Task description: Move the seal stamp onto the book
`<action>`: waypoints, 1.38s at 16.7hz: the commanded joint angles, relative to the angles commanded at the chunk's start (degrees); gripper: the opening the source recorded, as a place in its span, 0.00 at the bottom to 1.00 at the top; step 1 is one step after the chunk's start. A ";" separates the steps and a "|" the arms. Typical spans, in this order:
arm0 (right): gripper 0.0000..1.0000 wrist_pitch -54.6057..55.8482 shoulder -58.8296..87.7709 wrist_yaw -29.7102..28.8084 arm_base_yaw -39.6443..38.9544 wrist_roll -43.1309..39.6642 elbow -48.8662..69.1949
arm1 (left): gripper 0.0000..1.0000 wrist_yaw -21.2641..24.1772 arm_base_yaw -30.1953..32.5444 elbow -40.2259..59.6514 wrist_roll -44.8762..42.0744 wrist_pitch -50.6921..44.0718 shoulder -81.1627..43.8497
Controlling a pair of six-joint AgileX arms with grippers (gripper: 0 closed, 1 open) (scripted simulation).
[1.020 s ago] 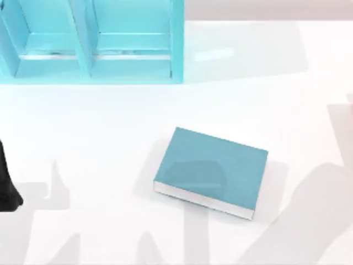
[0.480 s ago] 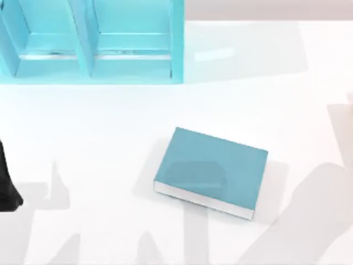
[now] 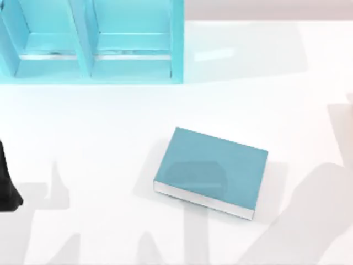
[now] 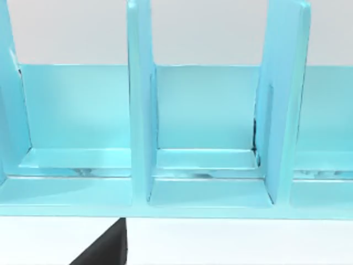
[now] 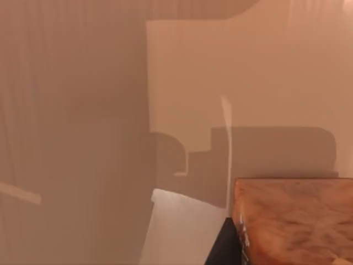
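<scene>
Book [image 3: 212,168] flat mid-table, seal stamp [image 5: 295,221] close to right wrist camera

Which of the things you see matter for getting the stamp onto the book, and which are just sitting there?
For the job:
seal stamp, close in the right wrist view
book, flat on the table

Just there:
shelf unit, at the table's far left

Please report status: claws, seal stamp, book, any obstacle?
Left arm parked at table's left edge. Seal stamp close before right wrist camera. Book flat mid-table, cover bare. Shelf unit far back, apart.
</scene>
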State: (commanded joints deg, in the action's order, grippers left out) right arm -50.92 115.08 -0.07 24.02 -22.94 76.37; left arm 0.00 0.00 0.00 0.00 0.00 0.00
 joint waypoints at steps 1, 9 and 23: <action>0.00 -0.64 -0.28 -0.08 -0.07 0.38 0.36 | 1.00 0.00 0.00 0.00 0.00 0.00 0.00; 0.00 -16.35 -7.44 -0.41 -9.88 11.74 10.59 | 1.00 0.00 0.00 0.00 0.00 0.00 0.00; 0.00 -30.48 -11.50 0.03 -23.77 23.80 18.54 | 1.00 0.00 0.00 0.00 0.00 0.00 0.00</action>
State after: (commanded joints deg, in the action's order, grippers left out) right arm -81.40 103.58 -0.05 0.26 0.86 94.91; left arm 0.00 0.00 0.00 0.00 0.00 0.00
